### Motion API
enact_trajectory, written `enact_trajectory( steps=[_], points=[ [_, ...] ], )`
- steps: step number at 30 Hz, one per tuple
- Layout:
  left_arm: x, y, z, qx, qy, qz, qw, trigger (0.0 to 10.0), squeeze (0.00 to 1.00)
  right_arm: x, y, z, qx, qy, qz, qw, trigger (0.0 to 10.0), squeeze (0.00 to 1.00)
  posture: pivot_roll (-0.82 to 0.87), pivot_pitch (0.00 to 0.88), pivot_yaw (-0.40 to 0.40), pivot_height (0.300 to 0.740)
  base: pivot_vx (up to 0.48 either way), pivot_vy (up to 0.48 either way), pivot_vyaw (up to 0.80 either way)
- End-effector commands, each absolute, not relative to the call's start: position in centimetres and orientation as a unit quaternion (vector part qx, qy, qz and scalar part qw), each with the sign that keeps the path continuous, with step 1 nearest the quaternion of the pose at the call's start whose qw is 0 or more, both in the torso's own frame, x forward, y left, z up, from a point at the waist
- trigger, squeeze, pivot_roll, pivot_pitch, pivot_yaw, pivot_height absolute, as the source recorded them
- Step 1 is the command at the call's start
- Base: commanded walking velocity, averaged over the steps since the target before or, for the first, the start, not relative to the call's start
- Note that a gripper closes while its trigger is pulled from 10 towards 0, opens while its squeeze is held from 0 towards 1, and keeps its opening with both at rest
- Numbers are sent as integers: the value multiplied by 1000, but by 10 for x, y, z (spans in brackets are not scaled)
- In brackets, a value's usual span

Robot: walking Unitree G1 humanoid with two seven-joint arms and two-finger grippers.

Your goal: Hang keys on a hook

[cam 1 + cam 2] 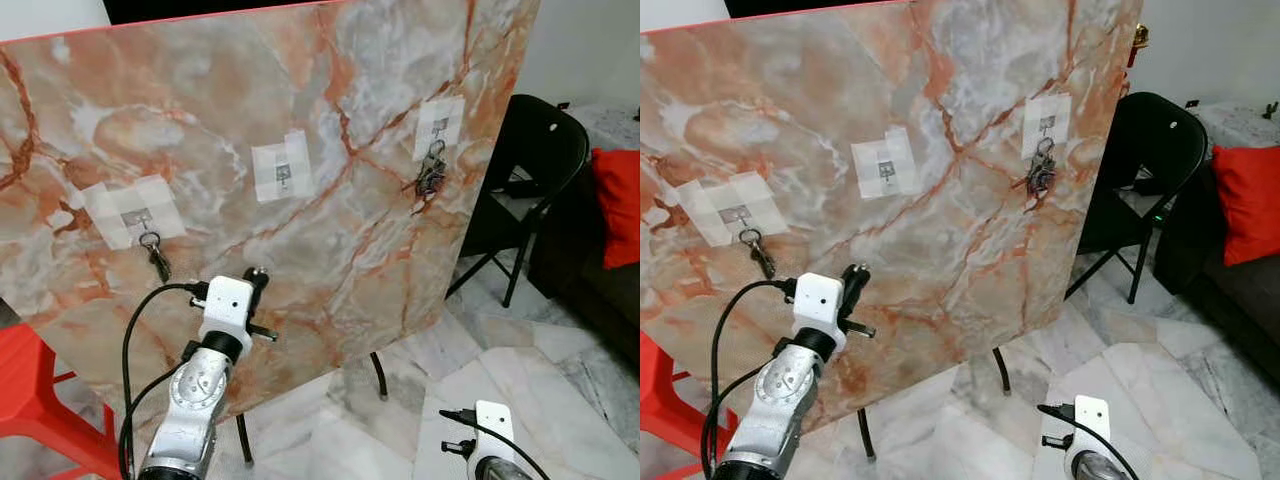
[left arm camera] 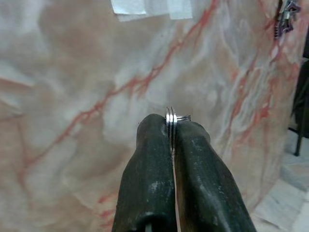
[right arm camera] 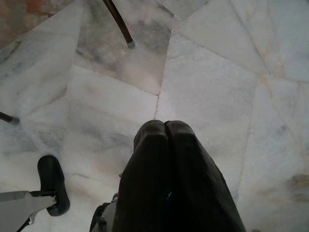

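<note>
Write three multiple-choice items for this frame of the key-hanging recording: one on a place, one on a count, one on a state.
1. Which taped hook on the orange-veined marble board has no keys?
A. the robot's left
B. middle
C. the robot's right

2. How many white tape patches are on the board?
A. two
B. three
C. four

3. What is the left gripper doing?
A. hanging open
B. shut on nothing
C. shut on a silver key ring

Answers:
1 B: the middle hook is bare, while the single key and the key bunch hang on the outer ones.
2 B: three patches show.
3 C: the jaws pinch the ring.
</note>
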State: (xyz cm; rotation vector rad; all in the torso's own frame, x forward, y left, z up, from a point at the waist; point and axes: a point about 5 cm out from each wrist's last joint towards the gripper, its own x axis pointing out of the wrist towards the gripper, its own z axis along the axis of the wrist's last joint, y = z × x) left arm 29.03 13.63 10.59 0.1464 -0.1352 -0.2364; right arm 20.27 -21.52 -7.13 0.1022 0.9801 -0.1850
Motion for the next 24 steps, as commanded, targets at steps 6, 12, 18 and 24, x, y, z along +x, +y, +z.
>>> enact_trajectory(
  steps=[6, 12, 18, 24],
  points=[
    [288, 133, 110, 83, -73, -134, 985, 10000, 0, 202, -213, -72, 52, 472, -87, 876, 10000, 0, 14, 0, -15, 736, 0, 187, 0],
    [288, 131, 111, 80, -74, -138, 984, 10000, 0, 201, -212, -73, 52, 473, -86, 876, 10000, 0, 19, 0, -16, 736, 0, 0, 0],
    [287, 127, 113, 82, -79, -148, 982, 10000, 0, 201, -212, -73, 51, 473, -86, 875, 10000, 0, 17, 0, -15, 736, 0, 0, 0],
    [286, 125, 114, 83, -80, -153, 982, 10000, 0, 201, -212, -73, 50, 473, -85, 875, 10000, 0, 23, 0, -19, 736, 0, 0, 0]
  ],
)
